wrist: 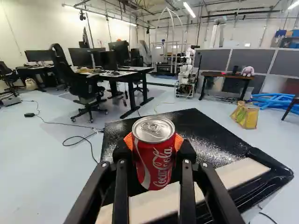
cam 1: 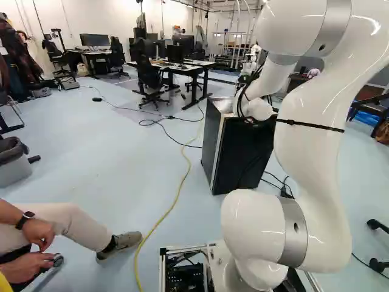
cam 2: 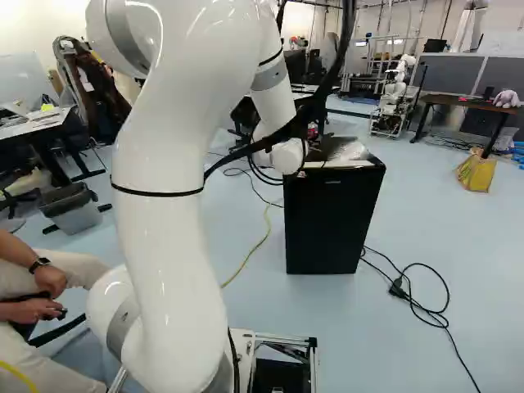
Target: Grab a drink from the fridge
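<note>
One white arm [cam 1: 313, 152] fills the right of the left base view, reaching over the black fridge [cam 2: 327, 225], right of centre in the right base view. The pincer [wrist: 154, 142] grips a red can [wrist: 154, 163] from both sides, outside the fridge, above its top. Grabbing looks done; carrying off may remain.

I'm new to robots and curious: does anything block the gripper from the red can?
Nothing visible does: the gripper has the red can between its two fingers, with orange pads against both sides. The black fridge's top shows beyond the can, not between it and the pads.
</note>
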`<state>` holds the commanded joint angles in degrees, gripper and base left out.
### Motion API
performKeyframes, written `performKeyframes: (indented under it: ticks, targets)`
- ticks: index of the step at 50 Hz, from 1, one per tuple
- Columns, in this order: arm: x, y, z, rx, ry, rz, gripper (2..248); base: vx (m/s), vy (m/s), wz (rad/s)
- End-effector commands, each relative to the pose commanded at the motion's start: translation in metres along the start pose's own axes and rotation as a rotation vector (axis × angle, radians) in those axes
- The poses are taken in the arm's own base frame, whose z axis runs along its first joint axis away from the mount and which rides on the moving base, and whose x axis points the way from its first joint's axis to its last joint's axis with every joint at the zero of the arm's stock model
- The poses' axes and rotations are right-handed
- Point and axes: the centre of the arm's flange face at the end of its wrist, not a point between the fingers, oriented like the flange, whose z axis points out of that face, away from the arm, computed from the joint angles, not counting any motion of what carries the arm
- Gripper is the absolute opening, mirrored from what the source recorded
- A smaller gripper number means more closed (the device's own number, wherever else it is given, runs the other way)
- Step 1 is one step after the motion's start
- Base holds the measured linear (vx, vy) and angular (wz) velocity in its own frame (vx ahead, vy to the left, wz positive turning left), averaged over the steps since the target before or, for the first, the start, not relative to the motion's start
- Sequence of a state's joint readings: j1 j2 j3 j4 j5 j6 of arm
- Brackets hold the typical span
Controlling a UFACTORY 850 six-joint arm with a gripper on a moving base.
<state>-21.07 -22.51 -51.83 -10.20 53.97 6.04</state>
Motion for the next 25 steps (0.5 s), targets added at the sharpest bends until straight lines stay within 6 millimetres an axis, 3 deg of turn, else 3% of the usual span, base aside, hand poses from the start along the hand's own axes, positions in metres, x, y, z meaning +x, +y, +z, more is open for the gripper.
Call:
performKeyframes:
  ticks: [25]
  targets:
    - [-0.007, -0.057, -0.075, 0.058, -0.056, -0.01, 99, 0.0, 0.0, 0.0]
